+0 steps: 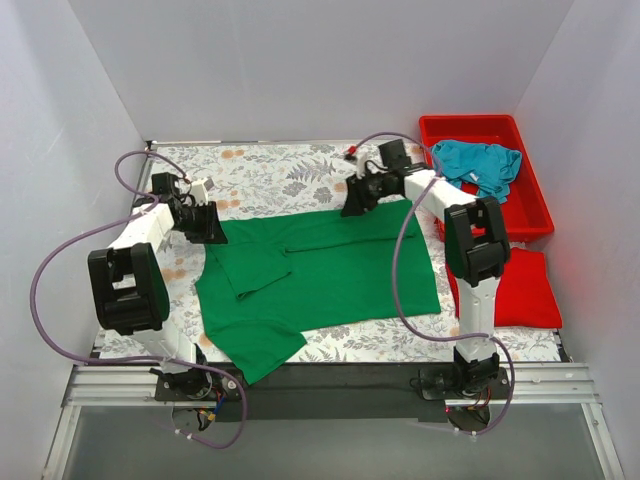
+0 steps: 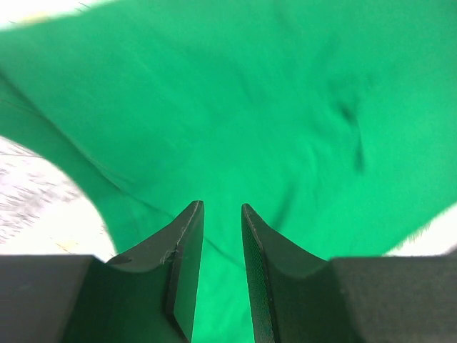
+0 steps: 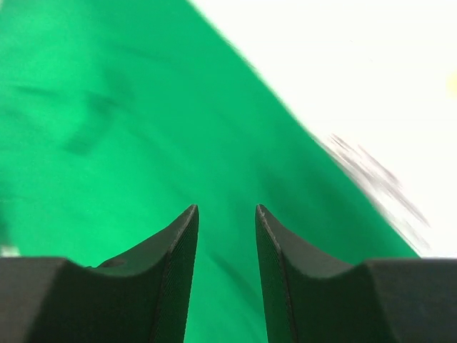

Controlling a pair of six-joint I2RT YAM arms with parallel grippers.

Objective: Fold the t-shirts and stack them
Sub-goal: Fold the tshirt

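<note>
The bright green t-shirt (image 1: 330,270) lies spread on the flowered table cover, with its left sleeve folded in over the body. My left gripper (image 1: 212,232) hangs over the shirt's far left corner. In the left wrist view the gripper (image 2: 222,207) has its jaws a little apart, with green fabric (image 2: 285,107) below and nothing pinched. My right gripper (image 1: 350,205) is over the shirt's far edge. In the right wrist view the gripper (image 3: 226,209) is open above the green fabric (image 3: 107,143). The teal blue t-shirt (image 1: 480,165) lies crumpled in the red tub.
The red plastic tub (image 1: 470,122) stands at the far right. A flat red cloth (image 1: 525,290) lies by the right arm's base. The flowered cover (image 1: 280,170) shows beyond the shirt. White walls close in the table on three sides.
</note>
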